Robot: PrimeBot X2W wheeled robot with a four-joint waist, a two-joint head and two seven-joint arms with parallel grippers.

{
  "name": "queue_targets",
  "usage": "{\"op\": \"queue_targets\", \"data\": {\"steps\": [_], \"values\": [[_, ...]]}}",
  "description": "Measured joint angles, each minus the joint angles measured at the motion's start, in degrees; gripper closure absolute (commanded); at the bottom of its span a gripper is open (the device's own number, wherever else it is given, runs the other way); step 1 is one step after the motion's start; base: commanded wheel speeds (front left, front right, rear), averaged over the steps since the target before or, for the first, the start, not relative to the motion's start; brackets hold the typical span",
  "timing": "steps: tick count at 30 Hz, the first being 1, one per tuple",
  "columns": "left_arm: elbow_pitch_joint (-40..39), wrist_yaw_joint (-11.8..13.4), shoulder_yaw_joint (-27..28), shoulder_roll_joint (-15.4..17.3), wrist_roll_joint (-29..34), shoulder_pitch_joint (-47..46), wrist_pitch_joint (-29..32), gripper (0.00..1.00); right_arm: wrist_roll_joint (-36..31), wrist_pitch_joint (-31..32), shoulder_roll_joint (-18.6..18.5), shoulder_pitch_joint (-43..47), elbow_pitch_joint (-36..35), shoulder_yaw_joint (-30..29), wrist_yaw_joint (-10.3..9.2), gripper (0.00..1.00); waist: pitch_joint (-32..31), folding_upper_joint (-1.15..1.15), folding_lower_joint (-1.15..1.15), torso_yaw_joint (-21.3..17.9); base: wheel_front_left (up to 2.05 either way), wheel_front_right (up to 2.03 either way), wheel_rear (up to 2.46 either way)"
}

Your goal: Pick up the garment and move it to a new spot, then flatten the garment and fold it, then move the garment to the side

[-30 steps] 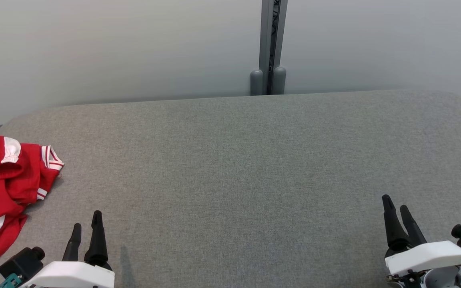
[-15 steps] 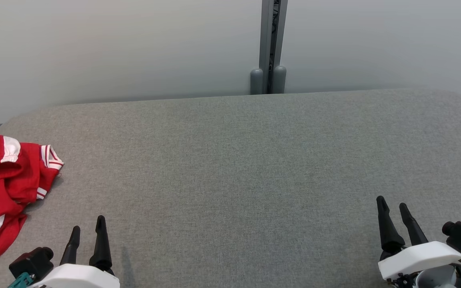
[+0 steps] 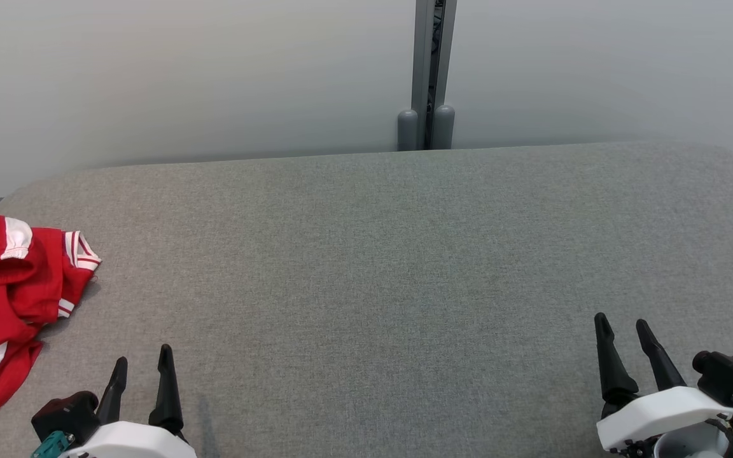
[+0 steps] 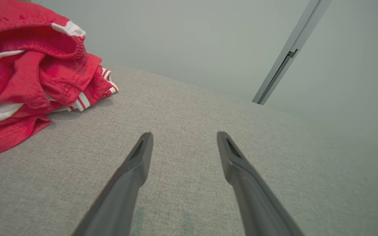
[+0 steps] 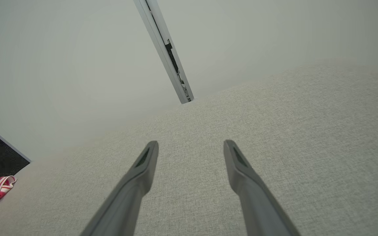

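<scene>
Nearest, the left gripper (image 3: pixel 142 354) and the right gripper (image 3: pixel 621 320) sit over the near corners of the grey fabric surface (image 3: pixel 373 254). Each has its two dark fingers spread wide with nothing between them. Just beyond the left gripper and to its left, the crumpled red garment (image 3: pixel 4 299) with white stripes lies at the surface's left edge, apart from both grippers. Behind the surface stands a pale wall (image 3: pixel 182 76) with a grey upright post (image 3: pixel 430 70).

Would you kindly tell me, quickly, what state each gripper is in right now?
Left gripper: open, holding nothing.
Right gripper: open, holding nothing.
</scene>
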Motion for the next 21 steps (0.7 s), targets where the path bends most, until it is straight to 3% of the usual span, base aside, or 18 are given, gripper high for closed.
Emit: {"op": "queue_targets", "data": {"steps": [21], "values": [[-0.85, 1.02, -1.42, 0.19, 12.28, 0.21, -2.74, 0.00, -12.00, -2.53, 0.01, -0.17, -0.34, -0.47, 0.01, 0.00, 0.03, 0.00, 0.00, -0.20, 0.00, 0.00, 0.00]]}}
